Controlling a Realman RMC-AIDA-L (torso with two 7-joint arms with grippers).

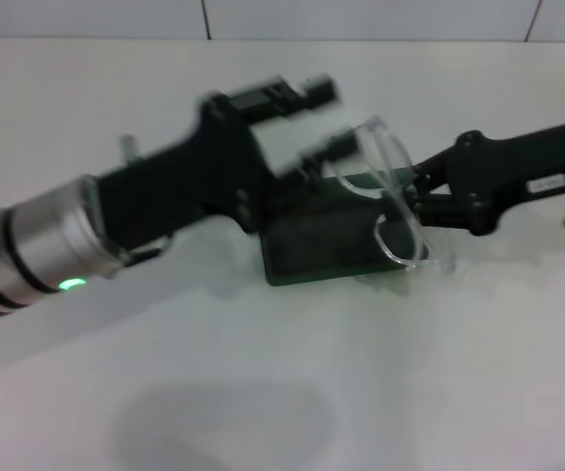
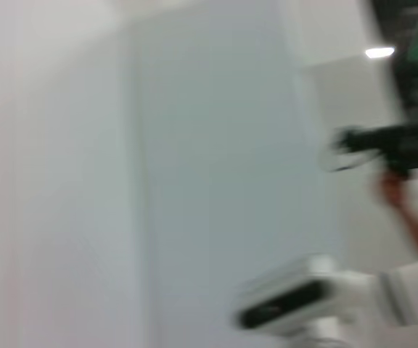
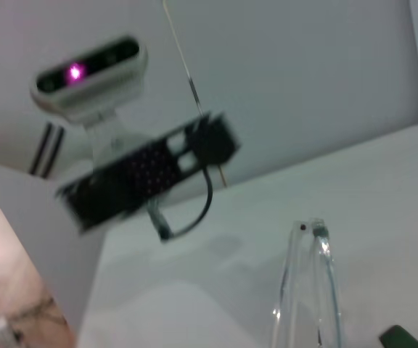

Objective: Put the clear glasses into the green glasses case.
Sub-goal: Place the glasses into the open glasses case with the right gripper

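White counter fills the near part of the head view, bare up to the middle, with a tiled wall behind it. Farther in, the green glasses case lies open on the counter, its dark lining facing up. The clear glasses stand tilted over the case's right end, one lens rim low near the case edge and the rest raised above it, so they are not yet lying inside. The right pincer reaches in from the right and meets the frame at its side; it looks closed on the glasses, though its tips are hard to make out. The left pincer comes in from the left, above and just behind the case, near the glasses, and I cannot tell whether its fingers are apart or together. The right wrist view shows the glasses' folded arms close up. As a judgement, the glasses are over the case; lowering, releasing and perhaps closing the lid remain.
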